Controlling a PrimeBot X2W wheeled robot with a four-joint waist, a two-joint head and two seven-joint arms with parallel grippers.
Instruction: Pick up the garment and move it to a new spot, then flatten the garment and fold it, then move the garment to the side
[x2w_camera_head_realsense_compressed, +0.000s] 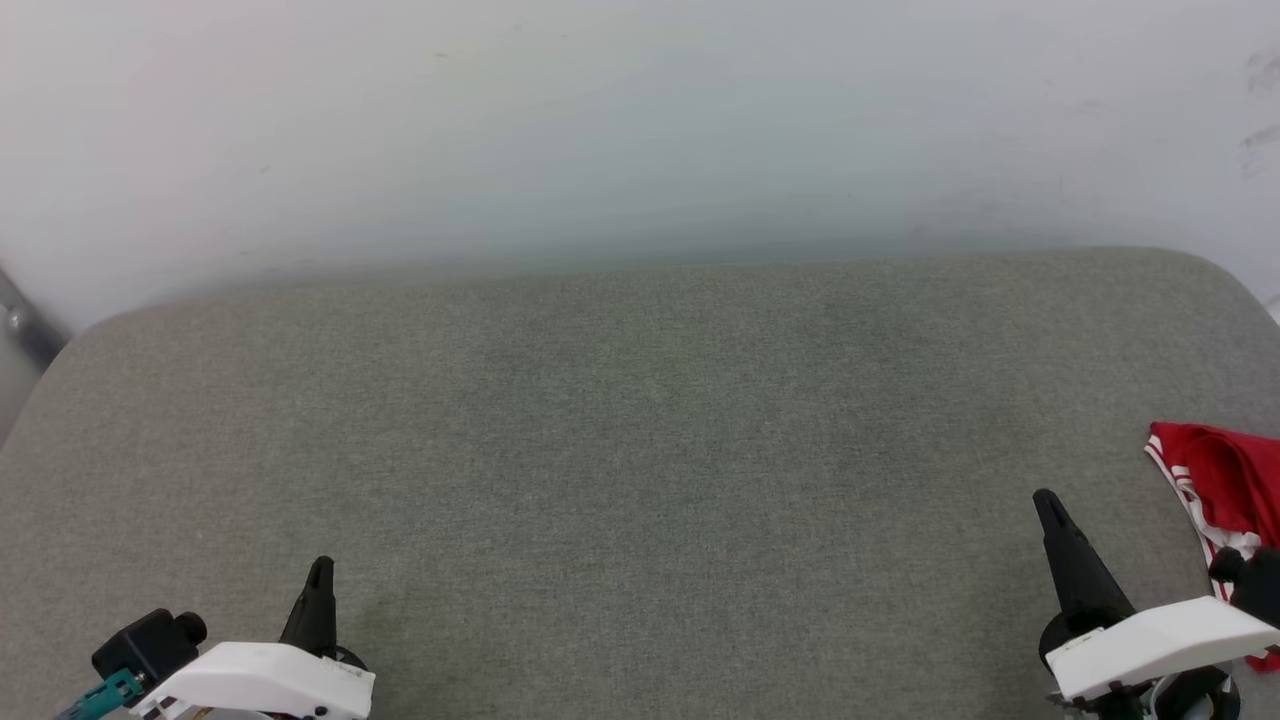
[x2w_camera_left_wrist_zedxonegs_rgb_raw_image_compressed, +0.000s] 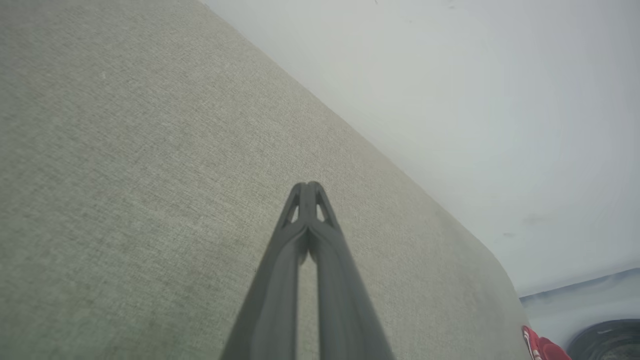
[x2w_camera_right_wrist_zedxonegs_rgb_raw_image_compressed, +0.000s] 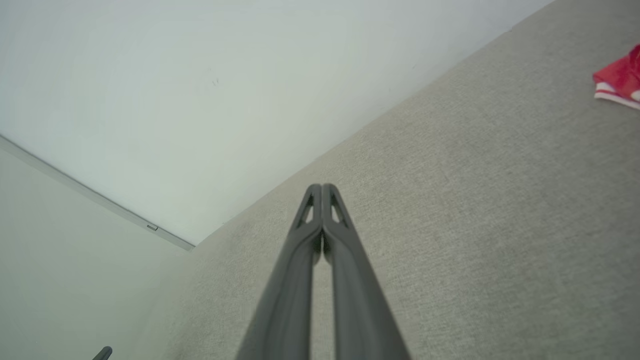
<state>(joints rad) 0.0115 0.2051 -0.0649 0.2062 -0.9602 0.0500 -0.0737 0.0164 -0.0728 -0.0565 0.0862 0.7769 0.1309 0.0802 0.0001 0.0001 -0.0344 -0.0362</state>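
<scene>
The red garment (x2w_camera_head_realsense_compressed: 1220, 485) with red-white striped trim lies bunched at the far right edge of the grey fabric surface (x2w_camera_head_realsense_compressed: 640, 450), partly cut off by the frame. A corner of the garment (x2w_camera_right_wrist_zedxonegs_rgb_raw_image_compressed: 620, 77) shows at the upper right of the right wrist view, and a sliver of the garment (x2w_camera_left_wrist_zedxonegs_rgb_raw_image_compressed: 542, 347) at the lower right of the left wrist view. My right gripper (x2w_camera_head_realsense_compressed: 1045, 500) hovers shut, left of the garment and apart from it, holding nothing. My left gripper (x2w_camera_head_realsense_compressed: 320, 570) is shut and empty at the lower left.
The grey padded surface stands against a pale wall (x2w_camera_head_realsense_compressed: 640, 120). Its rounded corners show at the far left and far right. A dark round object (x2w_camera_left_wrist_zedxonegs_rgb_raw_image_compressed: 607, 340) sits on the floor beyond the surface's right end.
</scene>
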